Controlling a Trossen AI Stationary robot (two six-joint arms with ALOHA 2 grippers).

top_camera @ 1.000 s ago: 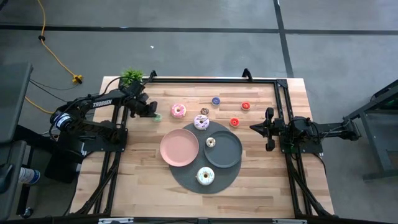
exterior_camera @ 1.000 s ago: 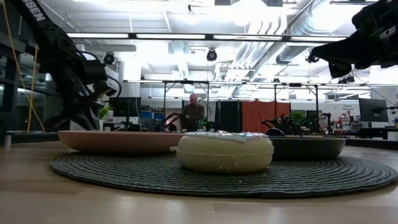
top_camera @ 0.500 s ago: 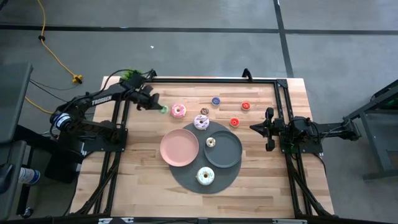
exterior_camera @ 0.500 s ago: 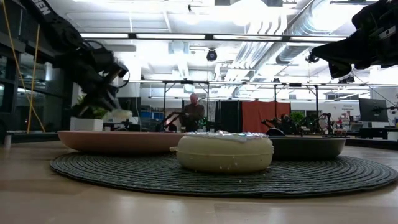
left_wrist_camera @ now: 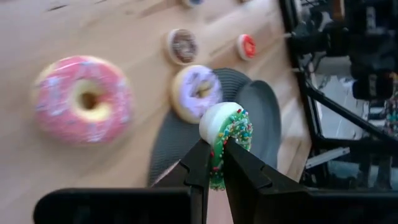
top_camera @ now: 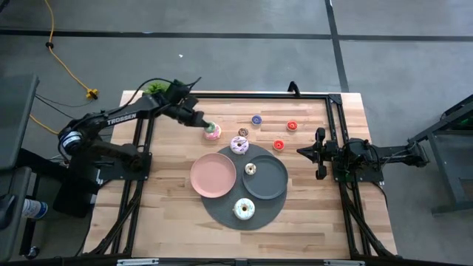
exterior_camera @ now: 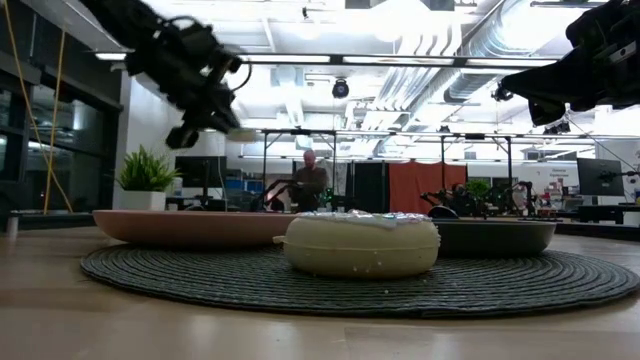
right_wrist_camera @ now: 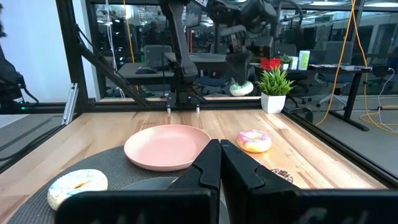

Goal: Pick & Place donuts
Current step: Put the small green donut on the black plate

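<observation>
The dark left arm, lettered "TROSSEN" in white, reaches over the wooden table (top_camera: 170, 214). Its left gripper (left_wrist_camera: 213, 163) pinches a tiny green-sprinkled toy ring donut (left_wrist_camera: 225, 134), held in the air above the large pink-iced ring donut (top_camera: 213, 132). Only the wrist view shows that grasp clearly. The right gripper (right_wrist_camera: 220, 163), fingers pressed together and holding nothing, waits right of the round pink plate (top_camera: 213, 176).

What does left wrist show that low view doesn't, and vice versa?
Left wrist only: the left claw shut on the green donut, above the pink donut; the brown tiny donut and a red one lie beyond. Low view only: a person in the room behind, the potted plant, the pink plate. Both: the dark mat.
</observation>
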